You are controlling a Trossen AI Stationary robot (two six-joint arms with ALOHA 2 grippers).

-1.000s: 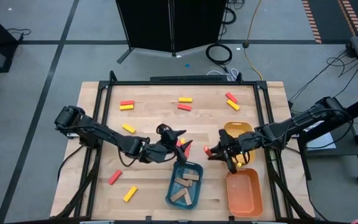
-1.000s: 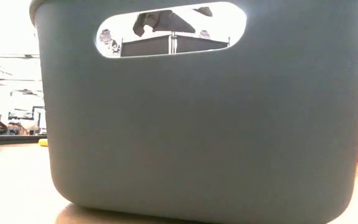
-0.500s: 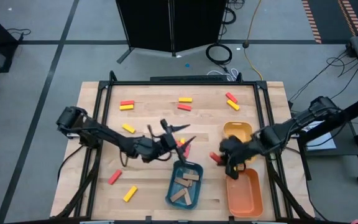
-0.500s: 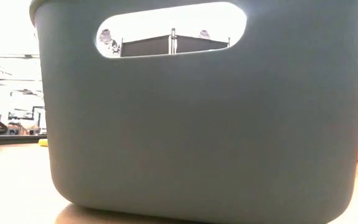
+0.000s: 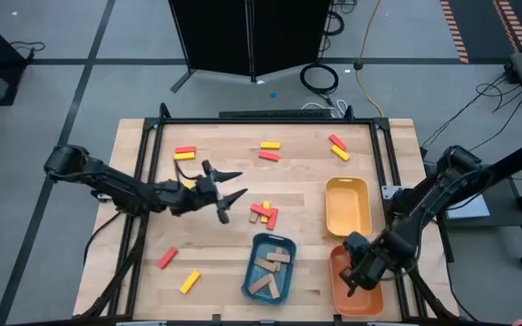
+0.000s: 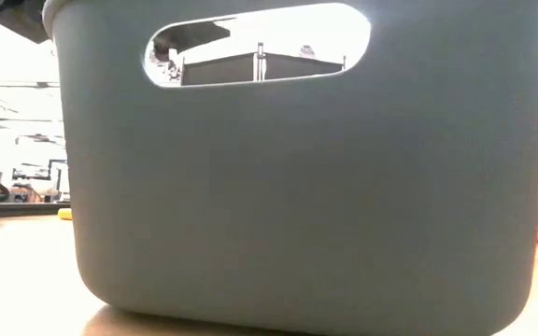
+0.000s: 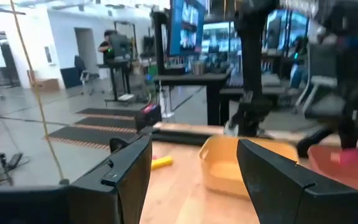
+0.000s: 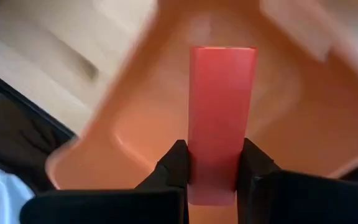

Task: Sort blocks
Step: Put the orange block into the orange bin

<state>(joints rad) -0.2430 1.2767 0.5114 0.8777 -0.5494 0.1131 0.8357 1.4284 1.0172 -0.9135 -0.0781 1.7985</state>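
Carrying red block (image 8: 221, 118), right gripper (image 5: 355, 280) now over orange tray (image 5: 366, 300).

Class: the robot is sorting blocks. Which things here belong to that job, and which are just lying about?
Job:
- red block held in right tool
- loose blocks
- tan blocks
- orange tray, yellow tray, blue tray
- left tool, open

Lying about:
- coiled cable on floor

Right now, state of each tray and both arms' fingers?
left gripper: fingers open, empty, above bare table
right gripper: fingers shut on red block, over orange tray
orange tray: no loose blocks seen
yellow tray: empty
blue tray: holds tan blocks
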